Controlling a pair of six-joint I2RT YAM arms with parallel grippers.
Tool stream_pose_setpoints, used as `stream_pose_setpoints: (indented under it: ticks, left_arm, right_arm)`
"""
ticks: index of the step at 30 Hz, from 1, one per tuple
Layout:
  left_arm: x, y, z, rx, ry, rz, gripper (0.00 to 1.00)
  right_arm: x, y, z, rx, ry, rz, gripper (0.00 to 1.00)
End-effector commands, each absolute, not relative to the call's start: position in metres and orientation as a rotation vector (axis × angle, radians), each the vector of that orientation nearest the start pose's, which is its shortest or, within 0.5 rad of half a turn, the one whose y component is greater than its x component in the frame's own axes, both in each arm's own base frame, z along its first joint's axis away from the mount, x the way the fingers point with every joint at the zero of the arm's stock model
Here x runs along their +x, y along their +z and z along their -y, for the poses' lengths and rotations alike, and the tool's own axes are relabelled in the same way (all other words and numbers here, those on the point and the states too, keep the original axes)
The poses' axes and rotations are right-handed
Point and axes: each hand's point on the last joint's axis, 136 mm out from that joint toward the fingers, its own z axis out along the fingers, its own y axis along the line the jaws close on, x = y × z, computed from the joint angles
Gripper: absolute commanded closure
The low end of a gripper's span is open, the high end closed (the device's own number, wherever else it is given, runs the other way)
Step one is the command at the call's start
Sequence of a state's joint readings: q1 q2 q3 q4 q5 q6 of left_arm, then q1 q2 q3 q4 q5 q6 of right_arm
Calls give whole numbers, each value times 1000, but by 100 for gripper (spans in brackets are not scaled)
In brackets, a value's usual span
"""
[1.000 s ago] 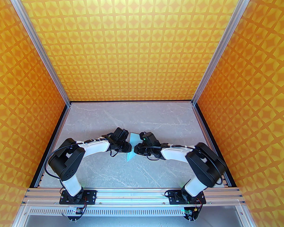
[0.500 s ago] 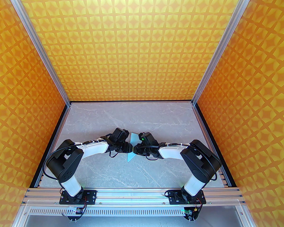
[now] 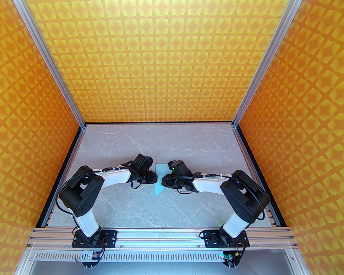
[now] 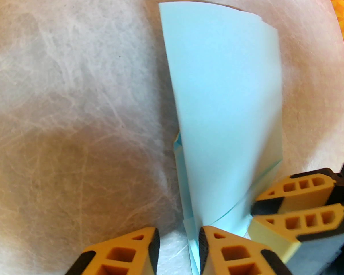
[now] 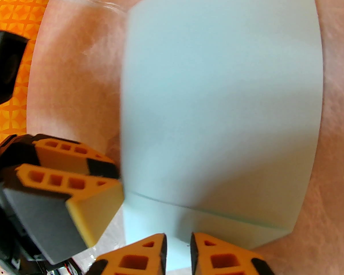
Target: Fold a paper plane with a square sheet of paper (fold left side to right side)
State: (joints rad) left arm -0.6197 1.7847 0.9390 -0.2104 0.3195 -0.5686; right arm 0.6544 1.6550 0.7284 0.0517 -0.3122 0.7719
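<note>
Left wrist view: the left gripper (image 4: 179,235), with ribbed orange fingers tipped in black, stands slightly parted, and a folded corner of the square sheet of paper (image 4: 226,96) lies in the gap. The right gripper (image 5: 178,236) holds its jaws a narrow slit apart over the sheet's edge. Pale blue, matte and creased, the sheet lies mid-table between both grippers, tapering toward the arm bases. Beyond it, the veined grey marble table (image 3: 189,145) runs open to orange patterned walls (image 3: 160,53).
</note>
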Motion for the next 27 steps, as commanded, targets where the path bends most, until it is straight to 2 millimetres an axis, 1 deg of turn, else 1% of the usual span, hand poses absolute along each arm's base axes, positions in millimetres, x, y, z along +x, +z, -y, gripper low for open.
stream_pose_setpoints:
  ticks: [1, 2, 4, 5, 6, 7, 8, 10, 14, 16, 20, 22, 23, 25, 27]
  left_arm:
    - [297, 2, 275, 181, -739, -2824, 73]
    - [296, 0, 275, 180, -734, -2828, 73]
    - [296, 0, 274, 179, -731, -2830, 73]
    - [296, 0, 274, 177, -732, -2830, 73]
    - [296, 0, 274, 175, -729, -2831, 73]
    - [296, -1, 274, 176, -727, -2835, 73]
    - [296, 0, 274, 176, -728, -2834, 72]
    - [296, 2, 275, 175, -732, -2829, 72]
    - [298, 10, 275, 176, -740, -2812, 72]
    - [299, 17, 276, 178, -749, -2797, 72]
    - [300, 39, 277, 175, -777, -2753, 72]
    - [299, 51, 277, 167, -800, -2721, 72]
    - [299, 55, 277, 157, -812, -2709, 74]
    - [296, 64, 283, 166, -874, -2676, 81]
    - [292, 66, 287, 168, -907, -2669, 84]
  right_arm:
    - [279, 55, -276, -18, 920, -2613, 73]
    - [280, 58, -275, -16, 912, -2604, 73]
    - [280, 64, -274, -29, 916, -2586, 80]
    - [281, 66, -275, -29, 919, -2582, 81]
    - [282, 66, -279, -42, 937, -2583, 88]
    - [283, 65, -283, -47, 954, -2591, 92]
    - [284, 62, -287, -47, 969, -2599, 93]
    - [286, 54, -293, -44, 984, -2619, 94]
    - [286, 34, -295, -29, 974, -2671, 94]
    - [286, 25, -294, -13, 957, -2690, 94]
    - [286, 14, -291, -3, 921, -2719, 93]
    - [286, 11, -291, 2, 914, -2725, 93]
    - [286, 10, -290, 2, 911, -2729, 93]
    - [287, 10, -291, 6, 912, -2729, 93]
    - [286, 9, -291, 4, 911, -2733, 93]
